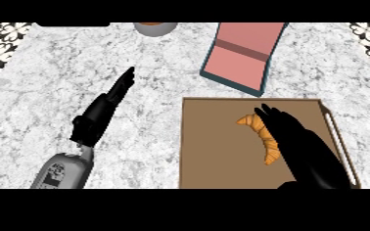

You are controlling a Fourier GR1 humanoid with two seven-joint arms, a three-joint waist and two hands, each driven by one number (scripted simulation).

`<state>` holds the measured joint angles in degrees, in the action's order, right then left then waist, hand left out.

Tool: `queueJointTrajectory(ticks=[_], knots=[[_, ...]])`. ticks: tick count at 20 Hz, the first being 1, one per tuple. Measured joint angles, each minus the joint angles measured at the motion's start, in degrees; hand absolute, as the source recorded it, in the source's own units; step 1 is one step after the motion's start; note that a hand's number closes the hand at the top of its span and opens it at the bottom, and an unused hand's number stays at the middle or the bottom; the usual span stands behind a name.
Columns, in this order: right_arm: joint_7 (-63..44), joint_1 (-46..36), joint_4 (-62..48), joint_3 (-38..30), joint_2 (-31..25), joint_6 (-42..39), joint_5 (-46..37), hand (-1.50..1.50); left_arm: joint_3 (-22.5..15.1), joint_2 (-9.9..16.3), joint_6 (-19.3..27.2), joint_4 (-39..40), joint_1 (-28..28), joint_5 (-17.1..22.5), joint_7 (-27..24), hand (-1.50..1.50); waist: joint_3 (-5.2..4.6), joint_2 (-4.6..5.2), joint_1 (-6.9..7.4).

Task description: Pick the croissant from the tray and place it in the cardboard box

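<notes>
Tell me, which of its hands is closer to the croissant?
The right hand: it lies right beside the croissant over the tray. The left hand is off over the counter.

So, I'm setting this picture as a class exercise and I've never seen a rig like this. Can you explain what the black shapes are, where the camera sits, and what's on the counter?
The camera looks steeply down from the robot's head at a marbled counter. The black shapes are its two hands on grey forearms, coming in from the lower edge. The left hand rests open over bare counter, fingers straight, holding nothing. The right hand reaches over a brown tray, fingers stretched beside and partly over an orange croissant; it has not closed round it. Behind the tray lies a pink-lined box with dark edges, presumably the target. At the far edge a round vessel shows only partly, so I cannot tell what it is.
</notes>
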<state>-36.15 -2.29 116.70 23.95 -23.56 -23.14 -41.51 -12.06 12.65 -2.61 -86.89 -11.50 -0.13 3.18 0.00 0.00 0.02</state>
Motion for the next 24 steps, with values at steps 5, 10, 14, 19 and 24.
queueJointTrajectory(ticks=[5,10,14,19,24], knots=[[6.8,0.9,-4.5,-1.7,0.9,3.0,-3.2,-1.5,1.2,-0.8,-1.5,-1.4,-0.5,-0.8,2.1,0.0,0.0,-0.02,-0.04],[8.6,1.0,-6.3,-2.3,3.3,2.3,-6.2,-1.5,2.2,-2.6,-2.4,-0.5,-0.2,-2.6,1.4,0.0,0.0,-0.02,-0.05],[10.1,1.7,-8.1,-2.7,4.4,1.8,-7.7,-1.5,2.5,-3.1,-3.1,-0.8,1.9,-3.8,-0.3,0.0,0.0,-0.03,-0.04],[12.0,1.1,-12.9,-2.7,6.4,1.8,-10.2,-1.5,3.8,-3.9,-4.3,-1.0,1.4,-4.2,0.5,0.0,-0.01,-0.02,-0.02],[13.0,0.3,-15.3,-3.9,7.8,0.2,-11.8,-1.5,4.5,-4.8,-5.0,-2.8,1.0,-5.2,2.6,0.0,-0.03,-0.04,-0.01]])
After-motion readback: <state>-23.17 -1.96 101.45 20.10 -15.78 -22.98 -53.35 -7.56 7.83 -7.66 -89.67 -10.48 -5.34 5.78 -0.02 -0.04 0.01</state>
